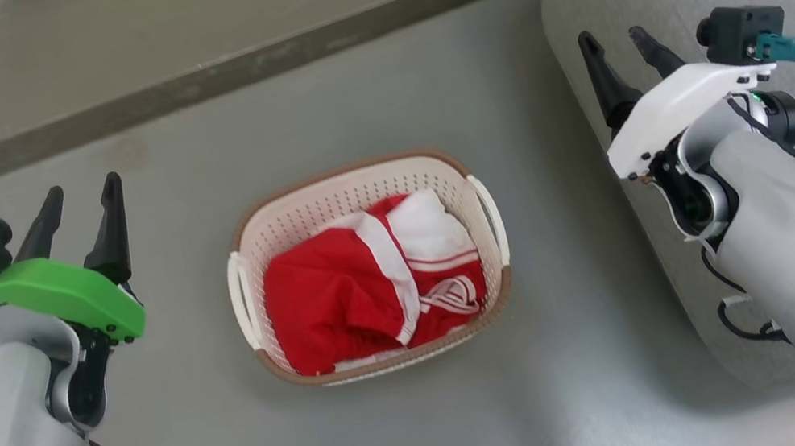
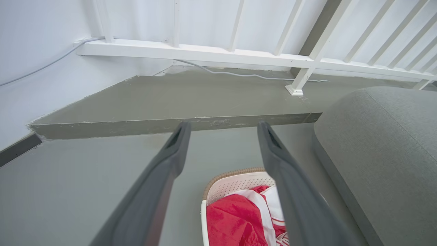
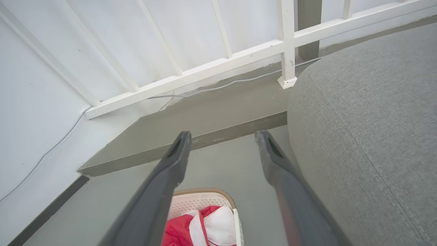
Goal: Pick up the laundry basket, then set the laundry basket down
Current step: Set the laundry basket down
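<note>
**Inspector:** Where is the laundry basket [image 1: 329, 204]?

**Onlooker:** On the grey floor [image 1: 434, 429], between the arms and touched by neither. A red-and-white garment [image 1: 344, 290] lies inside. It has not been lifted yet.

**Inspector:** And the grippers?

**Onlooker:** On the left gripper [image 1: 82, 188] and the right gripper [image 1: 612, 36] the fingers are spread, with nothing held.

**Inspector:** Bearing?

**Onlooker:** In the head view, the basket sits at four o'clock from the left gripper and eight o'clock from the right. Its long axis runs roughly nine to three, with one white handle towards each arm. Neither arm is clearly nearer. I judge both must descend to the handles.
</note>
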Motion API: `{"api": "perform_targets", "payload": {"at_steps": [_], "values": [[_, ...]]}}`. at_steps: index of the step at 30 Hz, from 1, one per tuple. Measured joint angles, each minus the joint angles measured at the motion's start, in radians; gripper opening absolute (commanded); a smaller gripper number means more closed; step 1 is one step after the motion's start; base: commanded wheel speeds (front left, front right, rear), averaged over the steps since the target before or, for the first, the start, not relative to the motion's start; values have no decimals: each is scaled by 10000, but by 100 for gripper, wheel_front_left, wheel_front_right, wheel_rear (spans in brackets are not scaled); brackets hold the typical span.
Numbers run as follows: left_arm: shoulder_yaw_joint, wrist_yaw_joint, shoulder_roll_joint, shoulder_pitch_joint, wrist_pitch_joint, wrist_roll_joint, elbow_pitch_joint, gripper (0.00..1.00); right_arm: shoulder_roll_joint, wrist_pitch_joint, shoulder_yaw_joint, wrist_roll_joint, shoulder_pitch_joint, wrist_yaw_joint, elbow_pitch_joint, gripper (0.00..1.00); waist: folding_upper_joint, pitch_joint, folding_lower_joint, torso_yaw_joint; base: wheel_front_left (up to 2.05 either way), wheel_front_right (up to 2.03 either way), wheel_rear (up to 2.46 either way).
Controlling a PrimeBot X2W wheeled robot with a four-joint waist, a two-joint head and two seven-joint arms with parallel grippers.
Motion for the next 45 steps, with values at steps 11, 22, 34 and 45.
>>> {"api": "perform_targets", "payload": {"at_steps": [11,22,34,45], "values": [[1064,244,21,1425,-12,930,-1373,100,-230,0,-941,-972,1465,-190,-1459,100,0,-1018,0,259,0,0,0],[1751,635,-12,2928,-12,1724,-2512,100,-337,0,-1647,-1733,2872,-322,-2638,100,0,-1829,0,440,0,0,0],[2429,848,-284,3983,-12,2326,-3574,100,-334,0,-2184,-2351,3825,-470,-3643,100,0,-2179,0,500,0,0,0],[2803,892,-460,4626,-12,2744,-4197,100,-293,-2,-2424,-2765,4487,-483,-4140,100,0,-2217,0,467,0,0,0]]}}
